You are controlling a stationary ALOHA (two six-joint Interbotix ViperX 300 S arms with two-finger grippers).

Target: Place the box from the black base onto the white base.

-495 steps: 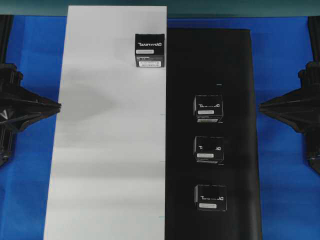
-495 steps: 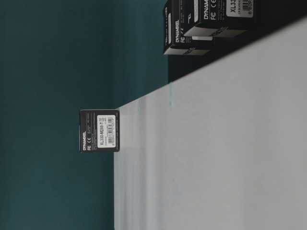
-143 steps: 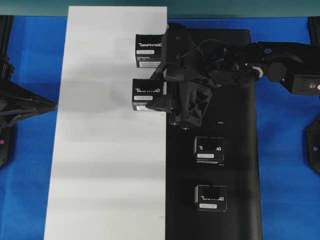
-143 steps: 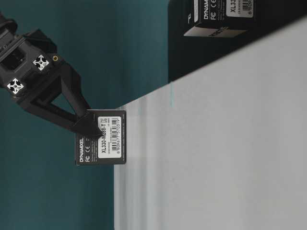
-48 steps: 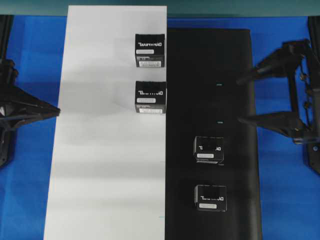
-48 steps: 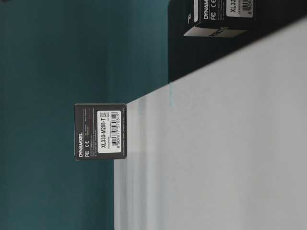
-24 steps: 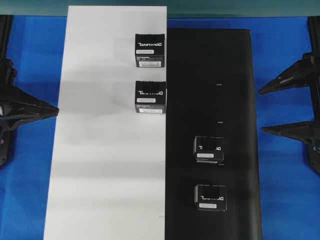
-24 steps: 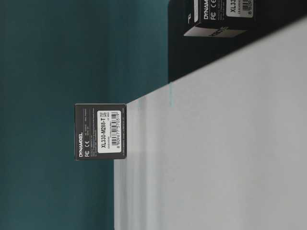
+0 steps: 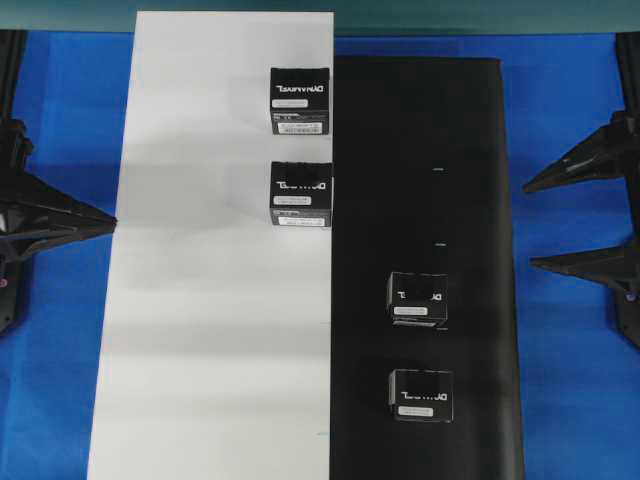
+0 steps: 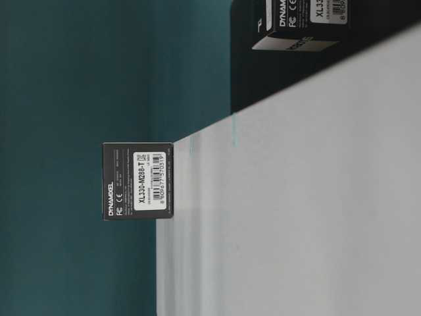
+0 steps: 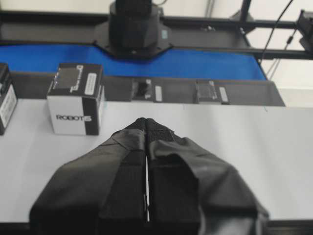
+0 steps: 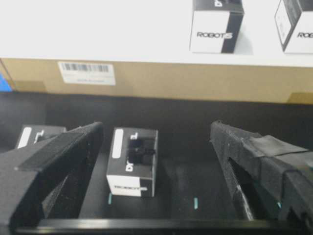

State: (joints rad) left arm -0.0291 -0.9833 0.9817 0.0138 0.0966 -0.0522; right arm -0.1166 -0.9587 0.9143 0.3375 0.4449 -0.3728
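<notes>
Boxes sit split across the two sheets: two on the white base (image 9: 200, 300), close to its inner edge, and two on the black base (image 9: 470, 150), the box (image 9: 417, 301) nearest the middle of the sheet being the likely next one to move, with another (image 9: 421, 394) just below it in the overhead view. The right gripper (image 9: 580, 215) hangs over the blue table beside the black base, jaws spread wide and empty; the left gripper (image 11: 146, 122) is pressed closed on nothing. Judging by its look, the small carton should be light, stiff and fairly smooth, so a pinch across two opposite flat side walls, near mid-height, ought to hold without crushing it.
</notes>
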